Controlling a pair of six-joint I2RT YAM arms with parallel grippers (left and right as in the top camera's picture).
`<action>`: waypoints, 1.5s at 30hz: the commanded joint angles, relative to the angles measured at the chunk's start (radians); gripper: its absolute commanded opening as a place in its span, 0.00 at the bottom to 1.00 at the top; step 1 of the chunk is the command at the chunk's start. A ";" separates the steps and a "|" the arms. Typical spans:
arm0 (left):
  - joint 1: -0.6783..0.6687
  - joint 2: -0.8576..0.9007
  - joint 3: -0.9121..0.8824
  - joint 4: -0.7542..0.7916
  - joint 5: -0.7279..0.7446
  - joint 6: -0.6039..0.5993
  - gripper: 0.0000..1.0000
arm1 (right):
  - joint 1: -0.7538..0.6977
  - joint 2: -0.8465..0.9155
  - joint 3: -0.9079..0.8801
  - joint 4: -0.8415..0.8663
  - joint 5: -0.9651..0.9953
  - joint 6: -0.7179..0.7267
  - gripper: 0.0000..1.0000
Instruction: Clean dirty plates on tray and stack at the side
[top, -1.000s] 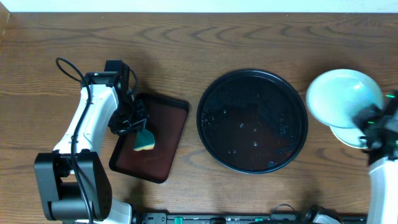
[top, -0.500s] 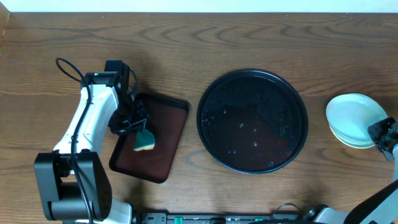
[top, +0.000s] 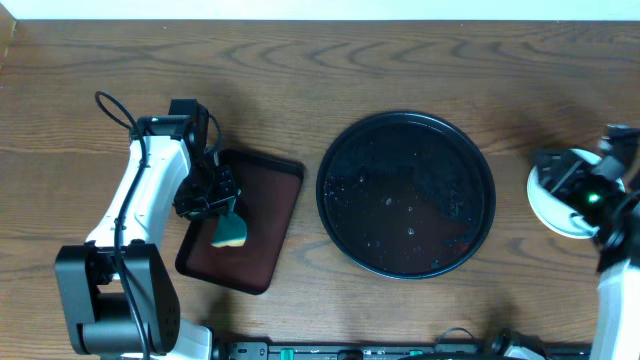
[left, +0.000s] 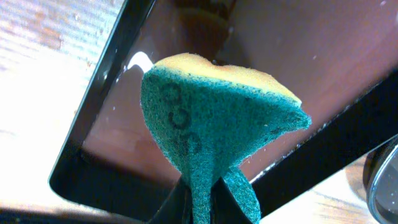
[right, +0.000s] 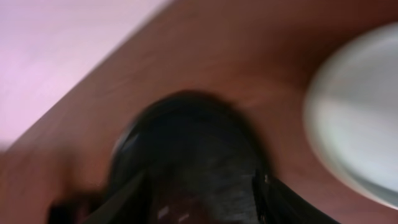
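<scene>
Your left gripper (top: 220, 204) is clamped on the green-and-yellow sponge (top: 231, 232) over the maroon tray (top: 272, 200). The black tray (top: 406, 195) holds only droplets and no plates, so cleaning looks finished. The plates (top: 546, 198) sit stacked on the tabletop (top: 300, 70) far right, under your right gripper (top: 572, 178). Blur hides its jaws, so I cannot tell its state.

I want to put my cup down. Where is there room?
The wood strip along the far edge, above both trays, is bare. The black tray is free too. Crowded: the maroon tray and the plates at right.
</scene>
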 joint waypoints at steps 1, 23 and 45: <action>-0.002 -0.008 -0.034 0.030 0.007 0.025 0.14 | 0.113 -0.110 0.018 -0.023 -0.084 -0.053 0.51; -0.016 -0.477 0.094 -0.183 0.155 0.077 0.58 | 0.822 -0.242 0.018 -0.275 0.138 -0.209 0.76; -0.016 -0.958 0.089 -0.151 0.147 0.043 0.79 | 0.831 -0.241 0.017 -0.244 0.138 -0.206 0.99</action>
